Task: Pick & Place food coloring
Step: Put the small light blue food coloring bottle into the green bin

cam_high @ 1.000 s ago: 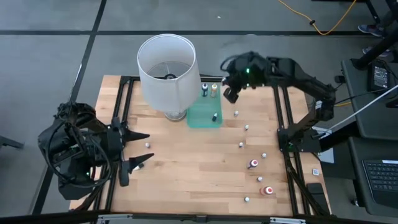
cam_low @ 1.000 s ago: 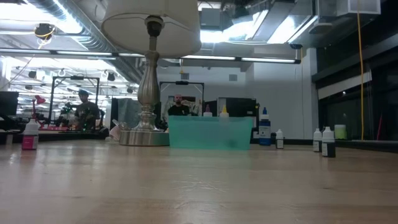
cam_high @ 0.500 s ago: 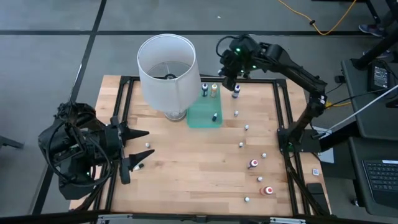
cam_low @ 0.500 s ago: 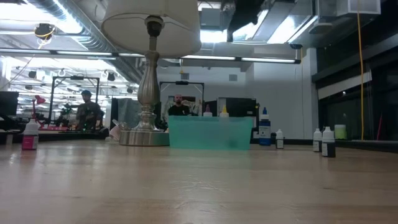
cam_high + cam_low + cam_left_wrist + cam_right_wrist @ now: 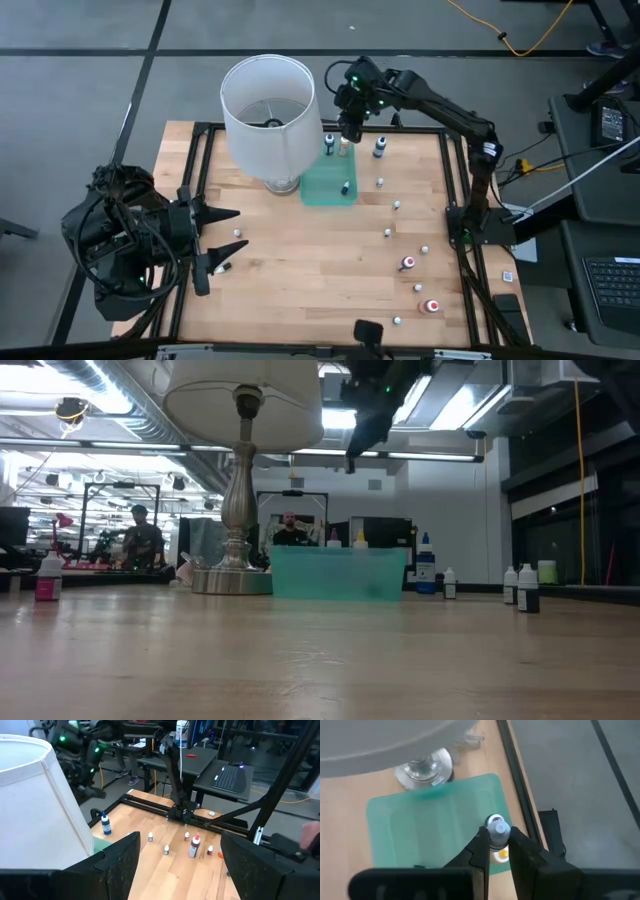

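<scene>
Bottles of food coloring (image 5: 407,263) stand scattered over the right half of the desk (image 5: 300,290), white caps up and long axes upright; from above they read mostly as white dots, with red showing on two and a blue one (image 5: 380,148) near the far edge. The overhead camera places the right hand (image 5: 347,128) over the far edge of the green tray (image 5: 320,185), just beside the big white lampshade (image 5: 268,110), but its own body hides what is between its fingers. Only the right wrist camera shows that: the two dark fingers are drawn in tight on either side of a small capped bottle (image 5: 497,827), which seems to be pinched between them, cap towards the camera, so its long axis runs along the line of sight and its contents cannot be seen. A yellow-orange patch (image 5: 500,854) shows just past it, partly covered. The level camera adds that this hand hangs high above the desk, yet there it is a dark shape and the bottle cannot be made out. Three bottles are on the tray. The left hand (image 5: 232,236) waits at the desk's left side, fingers spread wide and gripping nothing, a tiny bottle (image 5: 238,232) standing between the tips. A person (image 5: 140,535) shows far off in the room
</scene>
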You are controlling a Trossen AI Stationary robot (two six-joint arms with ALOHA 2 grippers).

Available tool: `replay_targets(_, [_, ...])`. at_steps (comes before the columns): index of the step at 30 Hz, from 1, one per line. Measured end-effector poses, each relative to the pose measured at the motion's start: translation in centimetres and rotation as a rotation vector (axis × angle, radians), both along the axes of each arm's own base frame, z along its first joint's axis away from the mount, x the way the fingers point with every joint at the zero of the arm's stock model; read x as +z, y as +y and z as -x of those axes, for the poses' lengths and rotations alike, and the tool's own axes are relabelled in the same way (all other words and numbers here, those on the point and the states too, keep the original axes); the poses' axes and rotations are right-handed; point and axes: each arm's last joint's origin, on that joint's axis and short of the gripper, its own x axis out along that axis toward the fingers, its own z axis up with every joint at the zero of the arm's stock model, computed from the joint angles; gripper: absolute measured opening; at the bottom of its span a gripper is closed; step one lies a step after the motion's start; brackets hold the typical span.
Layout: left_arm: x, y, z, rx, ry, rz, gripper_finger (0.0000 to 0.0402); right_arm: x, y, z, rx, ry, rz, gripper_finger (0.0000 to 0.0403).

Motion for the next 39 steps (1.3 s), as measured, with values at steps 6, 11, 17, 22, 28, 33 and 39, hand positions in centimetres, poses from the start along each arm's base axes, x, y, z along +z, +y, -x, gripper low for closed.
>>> replay_targets(6, [0.0, 0.0, 0.0, 0.000, 0.001, -0.008, 0.0269, -2.6, -2.1, -0.8, 0.049, 0.041, -0.032, 0.0053])
replay_targets(11, [0.0, 0.0, 0.0, -0.002, 0.003, -0.015, 0.0269, -4.0, -3.1, -1.1, 0.126, 0.024, -0.093, 0.0053])
replay_targets(17, [0.0, 0.0, 0.0, 0.009, -0.007, -0.022, 0.0269, -4.0, -5.1, -0.1, 0.149, -0.022, -0.098, 0.0053])
replay_targets(22, [0.1, 0.1, 0.0, 0.029, -0.028, -0.036, 0.0269, -4.0, -6.7, 2.3, 0.080, -0.024, -0.221, 0.0053])
replay_targets(28, [0.1, 0.1, 0.0, 0.037, -0.036, -0.042, 0.0269, -1.4, -5.0, 4.5, -0.003, 0.021, -0.226, 0.0053])
replay_targets(33, [0.1, 0.1, 0.0, 0.037, -0.036, -0.043, 0.0269, 3.0, -2.6, 7.3, -0.093, -0.067, -0.226, 0.0053])
replay_targets(39, [0.1, 0.1, 0.0, 0.032, -0.025, -0.071, 0.0269, 6.8, 1.6, 11.1, -0.216, -0.081, -0.266, 0.0053])
